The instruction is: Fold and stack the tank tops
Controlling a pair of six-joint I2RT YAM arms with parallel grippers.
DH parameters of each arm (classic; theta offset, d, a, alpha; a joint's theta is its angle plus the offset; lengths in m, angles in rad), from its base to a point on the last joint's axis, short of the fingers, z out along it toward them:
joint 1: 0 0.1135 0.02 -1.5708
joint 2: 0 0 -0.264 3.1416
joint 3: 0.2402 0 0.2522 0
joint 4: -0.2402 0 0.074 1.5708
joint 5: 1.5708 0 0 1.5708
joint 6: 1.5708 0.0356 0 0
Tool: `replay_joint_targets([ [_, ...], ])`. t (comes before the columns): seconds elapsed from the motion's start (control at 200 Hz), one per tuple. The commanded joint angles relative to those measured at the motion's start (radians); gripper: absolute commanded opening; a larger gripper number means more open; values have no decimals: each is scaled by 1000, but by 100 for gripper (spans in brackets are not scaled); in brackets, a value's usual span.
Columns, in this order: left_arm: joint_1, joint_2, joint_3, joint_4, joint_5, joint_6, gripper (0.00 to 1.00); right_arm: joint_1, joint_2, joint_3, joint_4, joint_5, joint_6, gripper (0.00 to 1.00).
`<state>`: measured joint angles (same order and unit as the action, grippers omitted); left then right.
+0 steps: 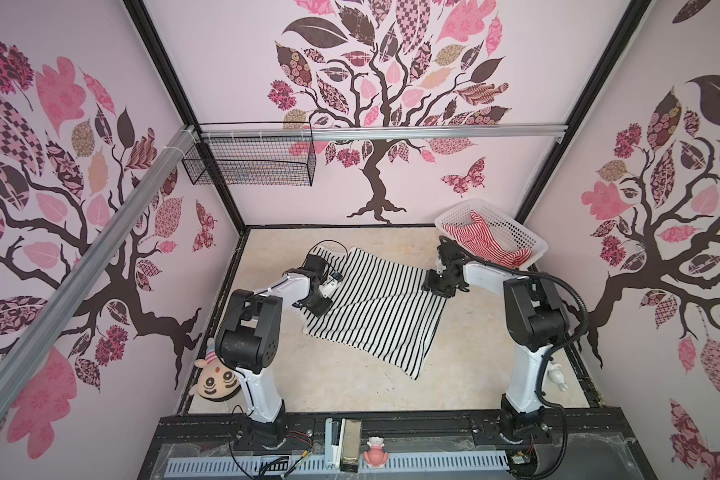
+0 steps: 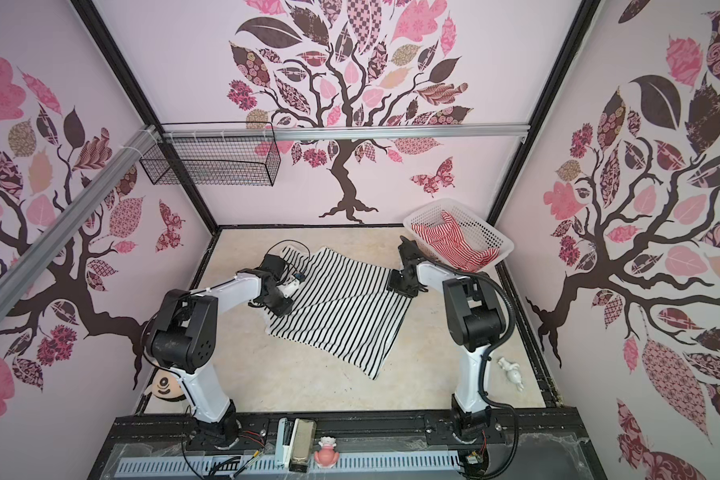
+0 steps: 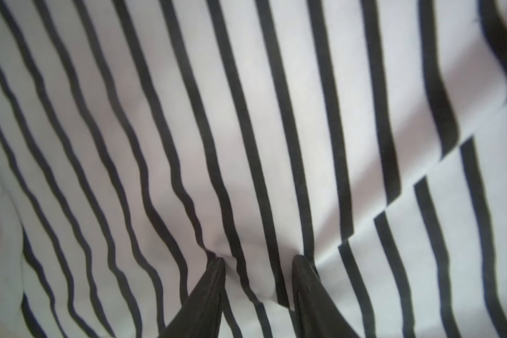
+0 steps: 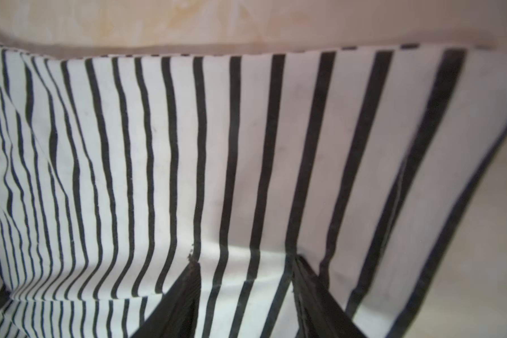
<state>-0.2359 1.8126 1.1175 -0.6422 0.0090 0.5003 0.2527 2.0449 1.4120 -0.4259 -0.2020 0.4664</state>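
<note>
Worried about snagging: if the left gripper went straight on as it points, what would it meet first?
The black-and-white top; the left gripper points down at it, tips seemingly touching the cloth.

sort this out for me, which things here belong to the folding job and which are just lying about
For the job:
black-and-white tank top, spread on the table
red-and-white tank top, heaped in the white basket
left hand and right hand, tips on the black-and-white tank top

Just lying about:
plush toy
white figurine
pink figurine
black wire basket
</note>
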Motion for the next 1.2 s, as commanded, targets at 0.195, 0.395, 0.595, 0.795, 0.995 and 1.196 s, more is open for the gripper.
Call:
replay_joint_targets([
  [0.195, -157, -181, -165, -165, 76, -34, 42, -1, 228, 518, -233, -84, -54, 59],
  [0.395, -141, -243, -109, -90, -37, -117, 43, 38, -70, 206, -140, -66, -20, 61],
  [0.595, -53, -160, -45, -47, -61, -116, 44, 113, -440, -281, -80, 36, 40, 67],
  [0.795, -11, 3, 17, -6, -125, -86, 43, 128, -742, -579, -121, 53, 90, 68],
  [0.995, -7, 77, 61, 14, -170, -88, 43, 131, -937, -760, -139, -23, 161, 66],
  [1.196, 0, 90, 65, 22, -253, -107, 43, 134, -1058, -907, -118, -105, 238, 60],
])
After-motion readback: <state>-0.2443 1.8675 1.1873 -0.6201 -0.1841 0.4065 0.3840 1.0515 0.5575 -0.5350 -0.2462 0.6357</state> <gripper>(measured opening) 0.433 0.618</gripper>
